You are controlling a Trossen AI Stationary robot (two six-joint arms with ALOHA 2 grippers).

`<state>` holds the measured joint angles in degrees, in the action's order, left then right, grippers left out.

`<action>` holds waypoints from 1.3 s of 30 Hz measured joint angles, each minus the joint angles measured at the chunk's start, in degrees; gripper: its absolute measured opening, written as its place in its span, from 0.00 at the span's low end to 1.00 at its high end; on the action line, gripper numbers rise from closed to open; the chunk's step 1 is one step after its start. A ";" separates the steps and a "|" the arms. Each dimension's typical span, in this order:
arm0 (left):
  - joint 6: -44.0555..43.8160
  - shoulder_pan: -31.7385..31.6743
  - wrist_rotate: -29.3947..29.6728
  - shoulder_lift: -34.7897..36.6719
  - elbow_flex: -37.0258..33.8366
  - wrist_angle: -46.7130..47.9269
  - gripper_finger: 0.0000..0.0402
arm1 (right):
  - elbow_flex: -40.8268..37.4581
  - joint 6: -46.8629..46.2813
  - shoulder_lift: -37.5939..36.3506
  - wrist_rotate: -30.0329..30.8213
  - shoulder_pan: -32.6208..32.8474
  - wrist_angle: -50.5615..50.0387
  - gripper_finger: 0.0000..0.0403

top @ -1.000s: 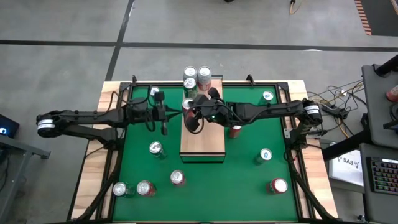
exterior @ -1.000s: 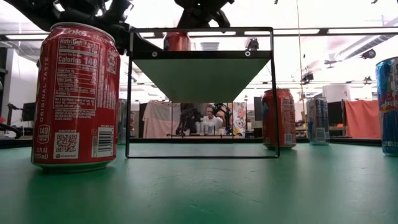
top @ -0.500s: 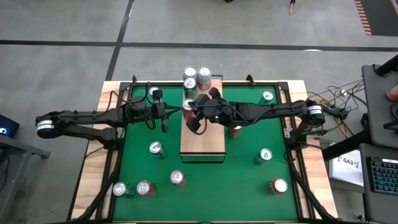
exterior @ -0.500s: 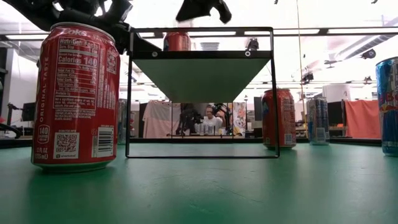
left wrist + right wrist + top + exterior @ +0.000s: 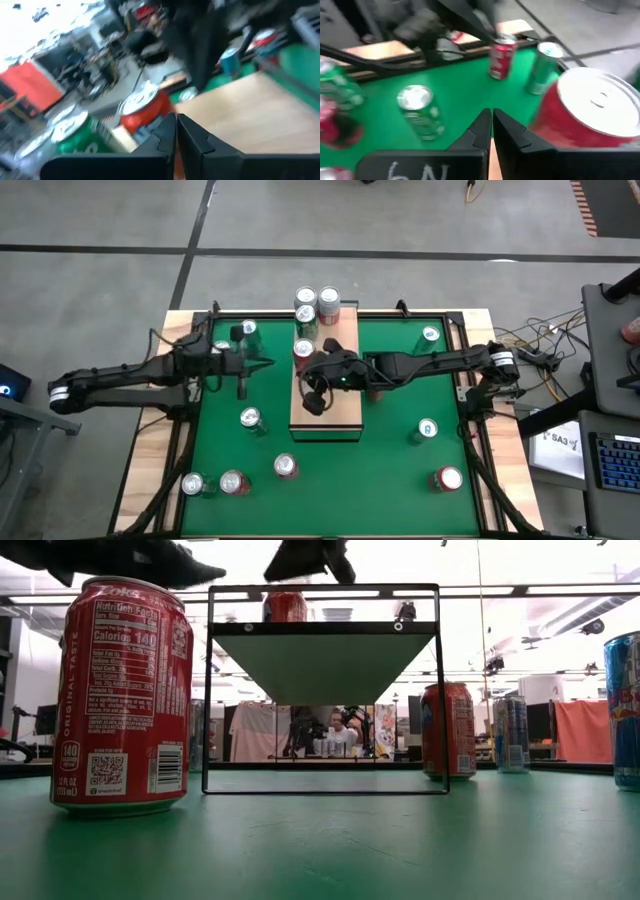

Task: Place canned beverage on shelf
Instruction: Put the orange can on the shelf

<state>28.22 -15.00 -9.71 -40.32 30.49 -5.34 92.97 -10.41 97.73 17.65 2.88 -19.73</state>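
Over the middle of the shelf point(image 5: 326, 395) hangs my right gripper point(image 5: 313, 402), fingers pressed together and holding nothing; the right wrist view shows them as one dark wedge, tips touching, with a red can point(image 5: 585, 112) just beside them on the board. On the shelf's far end four cans already stand: a red-topped one point(image 5: 302, 350) nearest my right gripper, and behind it a green one point(image 5: 306, 316) beside a red one point(image 5: 327, 306), with another can point(image 5: 305, 298) at the board's far edge. So I judge one placing finished and the next one not yet begun. My left gripper point(image 5: 243, 370) is also closed and empty, held off the shelf's left side over the green mat point(image 5: 400, 450), its arm stretched in from the left table edge; a green can point(image 5: 248, 329) stands near it toward the far rim, another point(image 5: 250, 418) nearer the front. My right arm reaches in long and nearly level from the right edge, wrist bent down over the bare wood. What comes next, as I see it, is to pick a loose can from the mat, part one gripper's fingers wide enough to take it round the body, and carry it upright to the free stretch of board nearer the front without knocking the ones already there. From the low view, a red can point(image 5: 284, 606) shows on top of the shelf.
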 joint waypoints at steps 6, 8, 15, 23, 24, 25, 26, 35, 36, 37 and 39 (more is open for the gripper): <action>-0.19 -0.01 -0.94 4.37 -0.23 2.91 0.00 | -0.01 0.17 0.50 1.88 -2.20 -0.35 0.02; -0.19 0.00 -0.94 5.13 -0.23 3.35 0.00 | 0.00 0.47 0.51 1.82 -2.72 -0.28 0.02; -0.19 0.00 -0.94 5.69 -0.23 3.38 0.00 | 0.00 1.14 0.63 1.68 -4.46 -0.12 0.02; 0.00 0.00 -0.95 5.10 -0.23 3.37 0.00 | -0.02 3.45 0.75 1.78 -6.02 0.27 0.02; 0.00 -0.02 -0.94 5.00 -0.23 3.36 0.00 | -0.02 3.64 0.75 1.69 -6.23 0.28 0.02; 0.04 0.00 -0.94 4.89 -0.23 3.36 0.00 | -0.02 3.74 0.75 1.64 -6.30 0.30 0.02; 0.18 0.00 -0.94 4.79 -0.23 3.36 0.00 | -0.02 3.86 0.75 1.68 -6.41 0.31 0.02; 0.22 0.00 -0.94 3.75 -0.25 3.41 0.00 | 3.48 -0.77 0.09 1.22 -4.20 -9.20 0.02; 0.23 0.00 -0.94 3.62 -0.25 3.52 0.00 | 4.09 -2.26 0.09 1.29 -4.12 -11.72 0.02; 0.34 0.00 -0.94 3.43 -0.25 3.63 0.00 | 4.62 -3.88 0.09 1.48 -4.14 -14.42 0.02; 0.73 0.00 -0.94 3.00 -0.25 4.04 0.00 | 5.33 -6.96 0.09 2.22 -4.29 -18.49 0.02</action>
<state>28.95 -15.00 -10.66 -37.32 30.24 -1.30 98.30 -17.38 97.82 19.87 -1.41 -38.22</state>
